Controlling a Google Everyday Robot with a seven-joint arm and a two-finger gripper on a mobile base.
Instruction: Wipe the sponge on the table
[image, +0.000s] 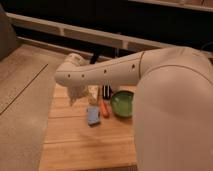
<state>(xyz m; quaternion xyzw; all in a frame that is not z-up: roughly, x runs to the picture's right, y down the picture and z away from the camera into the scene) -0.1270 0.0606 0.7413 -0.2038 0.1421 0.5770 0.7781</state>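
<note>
big white robot arm (115, 72), stretched in from the right across the far half of the light wooden plank table (75, 150). round green bowl (122, 103) right of middle on that top. under the arm's left end, two-finger gripper (91, 95), hanging just far of the small flat blue sponge (93, 116), jaws spread wide, nothing seen between them. sponge flat on the wood near the table's middle, not gripped. thin orange stick (104, 109) just beside its right edge, between sponge and bowl.

step in hand, as a judgement: fits equally a reach down toward a grasp, or a drawing off after a wipe and a release; cannot tell which. either way, calls for care with stick and bowl close on the right; bare planks only left and near of the sponge.
</note>
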